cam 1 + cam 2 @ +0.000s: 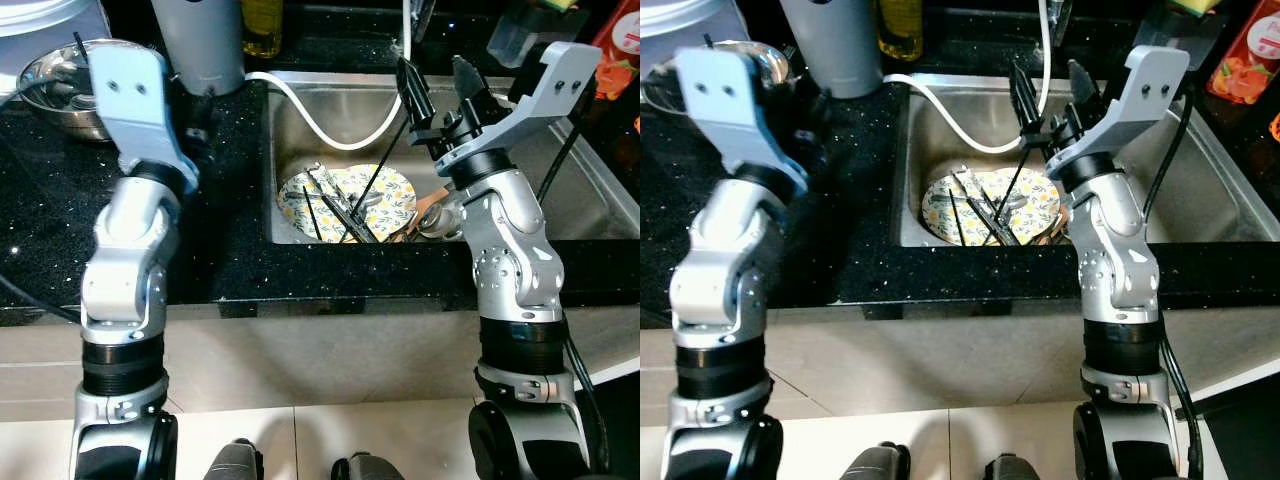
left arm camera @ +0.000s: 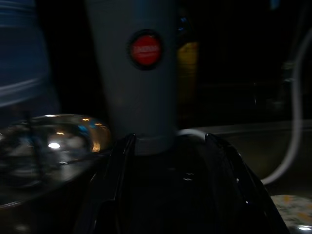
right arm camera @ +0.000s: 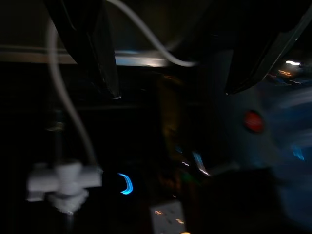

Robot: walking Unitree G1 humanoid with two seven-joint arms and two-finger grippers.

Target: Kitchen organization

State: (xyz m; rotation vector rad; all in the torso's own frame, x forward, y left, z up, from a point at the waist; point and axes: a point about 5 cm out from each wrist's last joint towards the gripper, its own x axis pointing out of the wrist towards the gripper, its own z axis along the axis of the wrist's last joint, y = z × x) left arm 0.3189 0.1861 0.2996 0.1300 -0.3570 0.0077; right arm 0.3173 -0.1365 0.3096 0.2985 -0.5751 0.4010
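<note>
Right gripper (image 1: 440,90): we see it at upper centre-right of the left eye view, raised above the stainless steel sink basin (image 1: 560,205), its two black fingers spread apart and grasping nothing.
Left gripper (image 2: 170,195): in its wrist view the fingers stand parted and empty over the black speckled stone countertop (image 1: 60,230), facing the tall grey tumbler with a red round badge (image 2: 139,73).
Task thing: the round floral yellow-and-white plate (image 1: 385,195) lies on the sink floor, centre of the frame, with thin dark utensils (image 1: 340,212) crossed on top.
Step, as we judge it: holding the right gripper up, pointed away from the dishes; we should clear the white flexible hose (image 1: 320,120) first, and lift utensils before the plate.
Counts: one plate; one tumbler; one hose; one shiny steel mixing bowl (image 1: 60,85) at upper left; utensils several, exact number unclear to us.
</note>
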